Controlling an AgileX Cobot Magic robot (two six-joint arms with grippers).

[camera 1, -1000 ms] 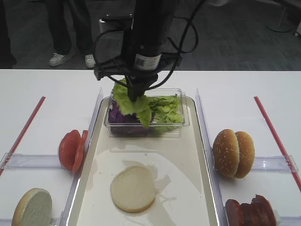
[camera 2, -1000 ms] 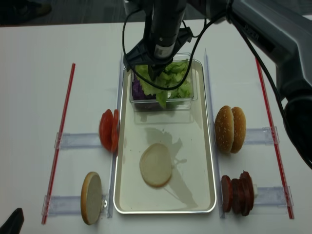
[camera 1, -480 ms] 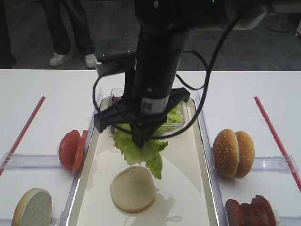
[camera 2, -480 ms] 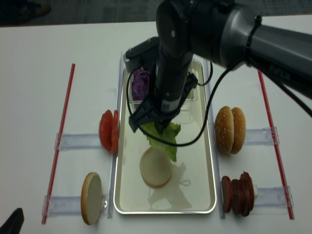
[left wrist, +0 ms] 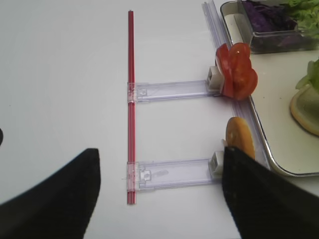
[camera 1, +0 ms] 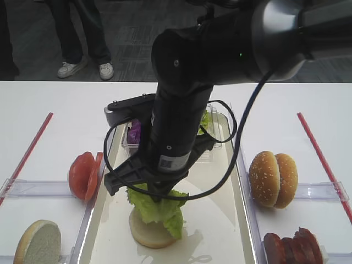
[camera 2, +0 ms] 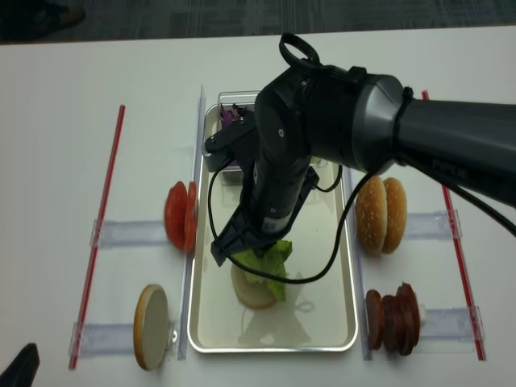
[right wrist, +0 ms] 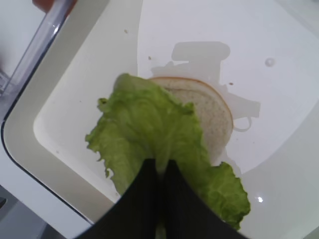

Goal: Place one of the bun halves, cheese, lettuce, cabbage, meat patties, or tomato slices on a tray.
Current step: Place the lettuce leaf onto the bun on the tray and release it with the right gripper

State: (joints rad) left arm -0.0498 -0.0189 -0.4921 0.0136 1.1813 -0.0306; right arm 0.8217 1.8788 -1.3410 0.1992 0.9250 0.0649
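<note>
My right gripper [right wrist: 160, 172] is pinched on the ruffled, crinkly lettuce [right wrist: 149, 134], now draped over the round pale bun half [right wrist: 207, 112] near the front end of the shiny-rimmed tray [camera 1: 231, 181]; a second ago it hung above the clear tub [camera 1: 132, 137].

One word can be read. A small white label [camera 1: 167, 163] sits on the black right arm (its print is too blurred to make out), and faint grey lettering [camera 2: 456, 171] on the arm's dark sleeve reads "PIPER".
</note>
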